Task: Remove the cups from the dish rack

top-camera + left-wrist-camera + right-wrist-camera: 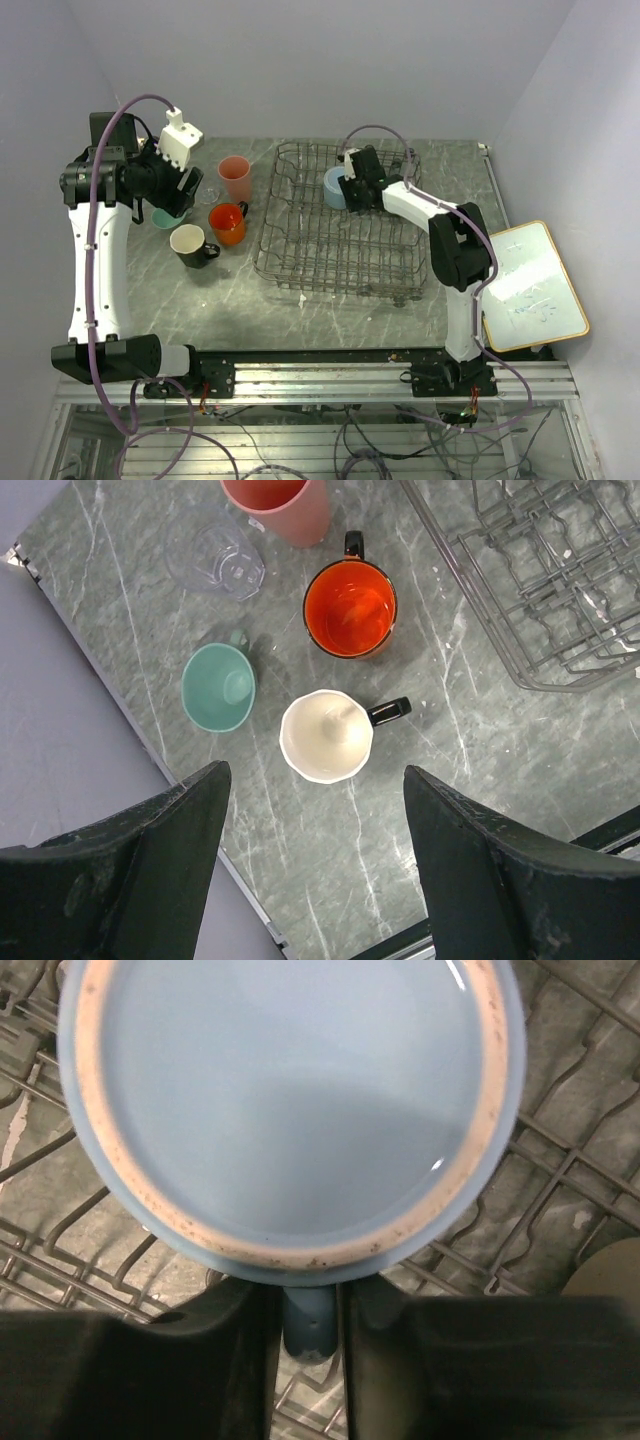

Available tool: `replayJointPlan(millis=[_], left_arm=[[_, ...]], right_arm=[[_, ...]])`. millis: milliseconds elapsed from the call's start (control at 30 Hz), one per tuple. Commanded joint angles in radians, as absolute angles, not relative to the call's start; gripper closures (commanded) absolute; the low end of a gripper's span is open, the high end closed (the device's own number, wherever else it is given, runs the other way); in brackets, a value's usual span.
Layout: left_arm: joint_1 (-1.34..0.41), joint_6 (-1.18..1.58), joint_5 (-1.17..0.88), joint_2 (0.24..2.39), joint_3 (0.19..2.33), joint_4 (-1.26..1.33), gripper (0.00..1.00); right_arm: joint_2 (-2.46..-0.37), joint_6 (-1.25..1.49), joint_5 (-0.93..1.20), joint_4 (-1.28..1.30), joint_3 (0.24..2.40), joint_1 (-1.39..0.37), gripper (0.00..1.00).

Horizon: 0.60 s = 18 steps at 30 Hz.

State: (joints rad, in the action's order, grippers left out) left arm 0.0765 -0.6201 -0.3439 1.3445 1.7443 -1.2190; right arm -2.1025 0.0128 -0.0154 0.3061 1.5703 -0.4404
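top external view is showing the grey stone table (300, 320) with cups standing upright left of the dish rack (340, 276). the black mug (190, 243), cream inside, is sitting nearest. the orange mug (228, 222) is sitting just beyond it to the right, and the mint-green cup (163, 216) is lying further left. the pink tumbler (235, 177) is standing farthest, with a clear cup (215, 555) beside it on the left. the left gripper (315, 775) is hovering above this group, its fingers spread wide apart and gripping nothing. to the right a white board (535, 285) is resting. in the far left part of the rack the light-blue mug (335, 186) is standing mouth down on the grid. the right gripper (308, 1305) is reaching in there, its two fingers pressing together on the mug's handle.
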Motion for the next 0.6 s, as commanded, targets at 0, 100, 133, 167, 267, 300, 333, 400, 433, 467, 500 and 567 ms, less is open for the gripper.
replayJointPlan(millis=[0, 100, 133, 167, 267, 300, 333, 400, 433, 467, 500, 567], left_arm=[[0.07, -0.619, -0.382, 1.321, 1.732, -1.216, 0.2], [0.07, -0.63, -0.394, 1.316, 1.719, -1.223, 0.2], [0.069, -0.635, -0.4, 1.312, 1.713, -1.225, 0.2], [0.07, -0.64, -0.407, 1.308, 1.704, -1.226, 0.2], [0.07, -0.655, -0.426, 1.294, 1.673, -1.225, 0.19], [0.07, -0.664, -0.439, 1.286, 1.661, -1.226, 0.19], [0.069, -0.672, -0.448, 1.279, 1.649, -1.226, 0.18], [0.068, -0.7, -0.469, 1.267, 1.631, -1.234, 0.17], [0.068, -0.715, -0.479, 1.264, 1.627, -1.246, 0.16], [0.067, -0.728, -0.487, 1.262, 1.627, -1.261, 0.16], [0.065, -0.736, -0.492, 1.262, 1.63, -1.275, 0.16], [0.062, -0.752, -0.492, 1.261, 1.634, -1.291, 0.15]], right_arm=[[-2.102, 0.037, -0.075, 0.252, 1.554, -0.451, 0.83], [-2.089, 0.058, -0.059, 0.251, 1.561, -0.454, 1.0], [-2.085, 0.064, -0.058, 0.255, 1.569, -0.454, 1.0], [-2.078, 0.068, -0.061, 0.258, 1.576, -0.454, 1.0], [-2.051, 0.078, -0.068, 0.262, 1.596, -0.458, 1.0], [-2.039, 0.081, -0.071, 0.263, 1.602, -0.459, 1.0], [-2.028, 0.084, -0.072, 0.261, 1.61, -0.46, 1.0], [-1.99, 0.101, -0.06, 0.259, 1.624, -0.46, 1.0], [-1.973, 0.11, -0.051, 0.259, 1.632, -0.46, 1.0], [-1.959, 0.128, -0.044, 0.26, 1.64, -0.46, 1.0], [-1.942, 0.146, -0.023, 0.261, 1.645, -0.459, 1.0], [-1.907, 0.185, 0.004, 0.252, 1.64, -0.459, 1.0]])
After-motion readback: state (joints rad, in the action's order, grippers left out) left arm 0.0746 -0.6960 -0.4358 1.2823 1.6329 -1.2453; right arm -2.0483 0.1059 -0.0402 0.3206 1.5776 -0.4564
